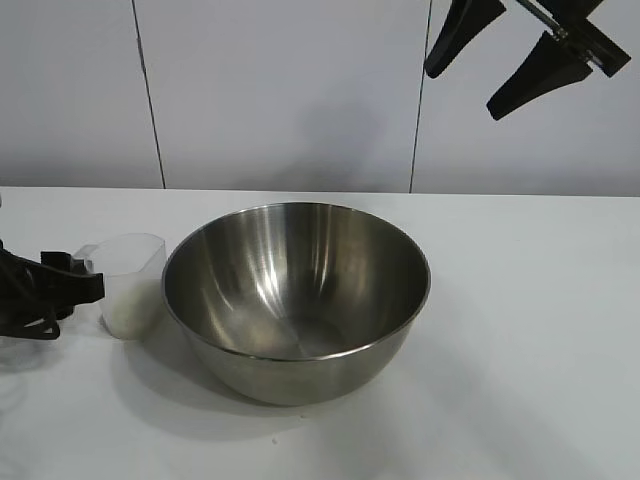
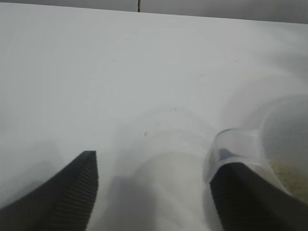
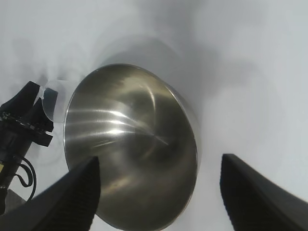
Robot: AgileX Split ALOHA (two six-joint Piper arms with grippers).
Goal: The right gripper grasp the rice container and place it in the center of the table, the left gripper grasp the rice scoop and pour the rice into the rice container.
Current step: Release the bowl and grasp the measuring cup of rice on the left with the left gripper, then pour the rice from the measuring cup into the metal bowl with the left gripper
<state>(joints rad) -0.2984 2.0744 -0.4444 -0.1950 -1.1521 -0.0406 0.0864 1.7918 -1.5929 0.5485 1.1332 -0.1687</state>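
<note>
The rice container [image 1: 297, 300], a shiny steel bowl, stands empty in the middle of the white table [image 1: 530, 330]; it also shows in the right wrist view [image 3: 130, 144]. The rice scoop [image 1: 132, 283], a translucent cup holding white rice [image 2: 288, 175], stands just left of the bowl. My left gripper [image 1: 80, 280] is low at the table's left edge, at the scoop's tab handle [image 2: 236, 144]. It is open [image 2: 156, 161], with one finger [image 2: 240, 192] against the tab. My right gripper [image 1: 500, 60] hangs high at the back right, open and empty [image 3: 159, 161].
A grey panelled wall [image 1: 280, 90] runs along the table's far edge. The left arm [image 3: 21, 125] shows beside the bowl in the right wrist view. Bare white table lies right of and in front of the bowl.
</note>
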